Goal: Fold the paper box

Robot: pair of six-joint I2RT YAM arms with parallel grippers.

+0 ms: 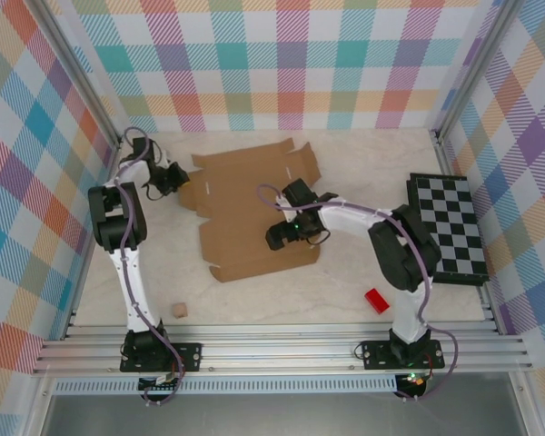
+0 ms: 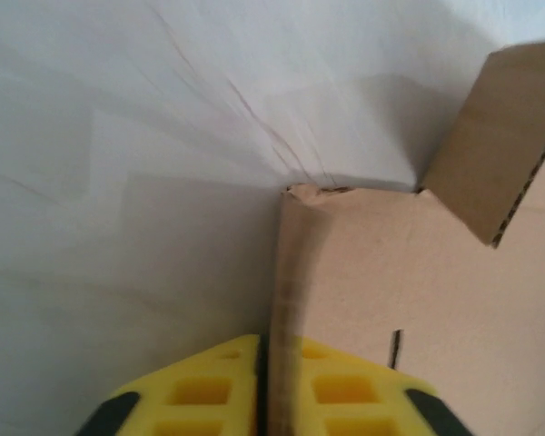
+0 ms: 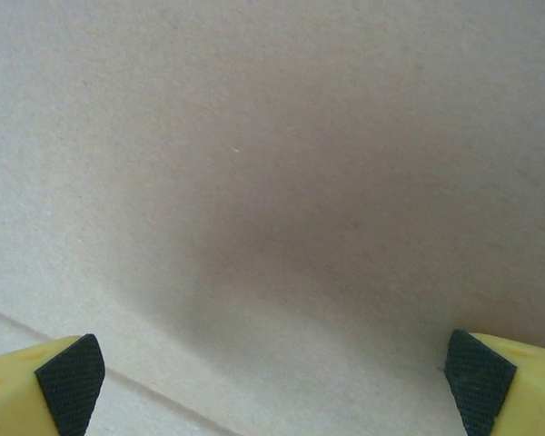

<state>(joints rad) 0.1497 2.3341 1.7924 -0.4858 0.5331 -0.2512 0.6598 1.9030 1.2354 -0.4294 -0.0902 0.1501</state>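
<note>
Paper box (image 1: 254,218) mostly flat, folding barely begun; left gripper (image 2: 265,386) pinching its edge, right gripper (image 3: 274,372) wide open, empty.

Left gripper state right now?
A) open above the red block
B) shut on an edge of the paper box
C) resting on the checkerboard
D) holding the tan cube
B: in the left wrist view, the left gripper has its yellow fingers closed from both sides on a thin upright cardboard edge of the paper box.
</note>
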